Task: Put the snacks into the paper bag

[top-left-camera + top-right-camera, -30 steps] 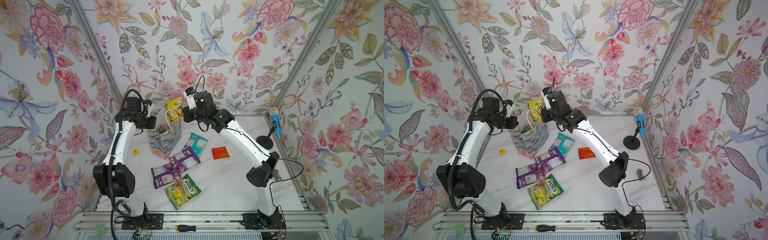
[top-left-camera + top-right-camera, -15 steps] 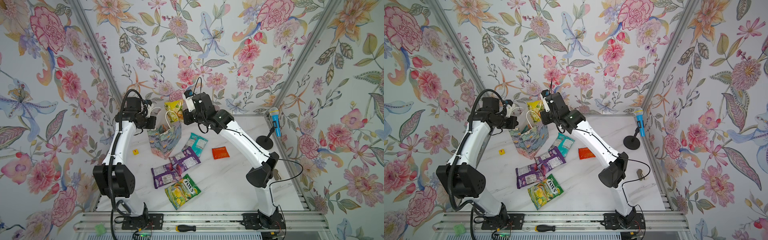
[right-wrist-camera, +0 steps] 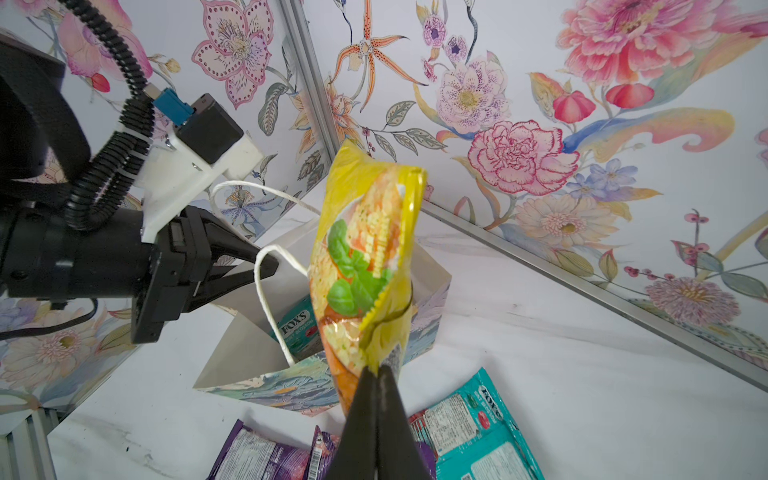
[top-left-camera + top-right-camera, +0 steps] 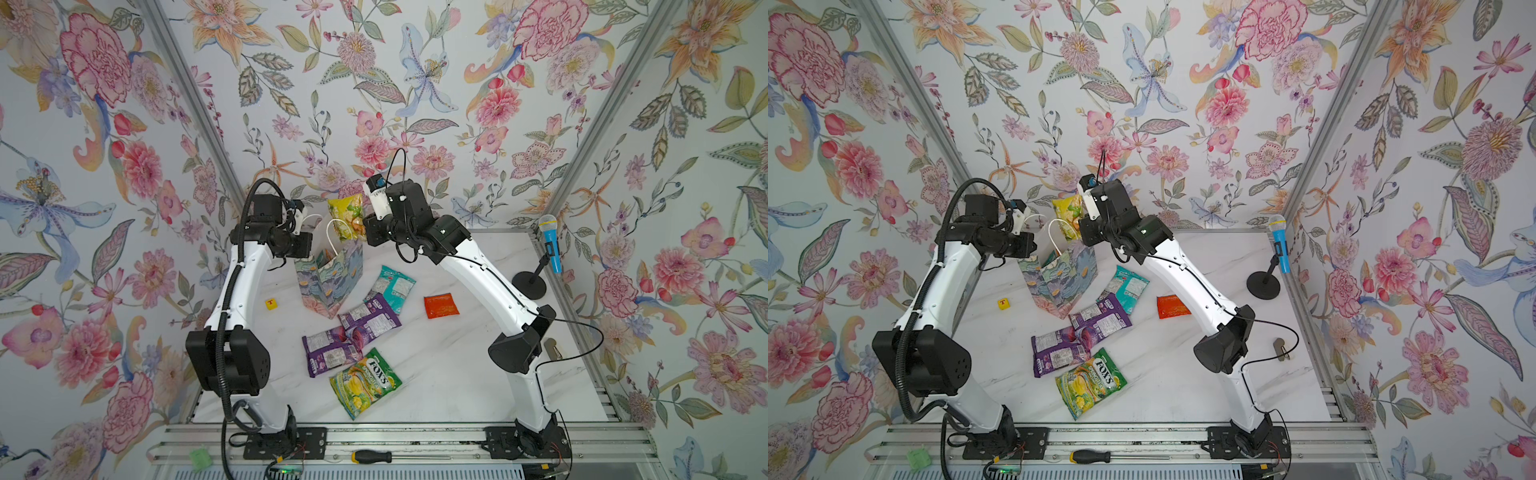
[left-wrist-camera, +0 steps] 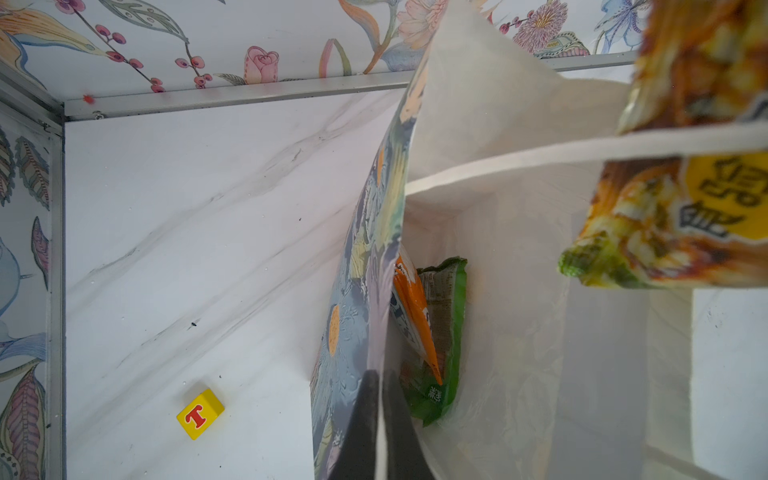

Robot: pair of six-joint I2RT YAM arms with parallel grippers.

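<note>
Little has shifted over the last second: the right gripper (image 3: 376, 372), pinched shut on one end of the yellow pouch (image 4: 347, 216), has edged only slightly toward the left arm. The pouch is still poised above the mouth of the paper bag (image 4: 332, 278), not yet inside, so this snack's drop appears still to come. The left gripper (image 5: 376, 376) stays clamped on the bag's near wall, holding the mouth open (the white cord handle loops just beside its fingers). Inside the bag, the left wrist view shows a green pouch (image 5: 444, 332) standing on edge against that wall, with an orange pouch (image 5: 415, 316) pressed between them. Five snacks are left on the table (image 4: 457, 374): a teal pouch (image 4: 392, 289), a purple pouch (image 4: 370, 320) overlapping a second purple pouch (image 4: 330, 353), a green-yellow FOX'S pouch (image 4: 365, 382) and, apart from them, an orange-red packet (image 4: 441, 305).
</note>
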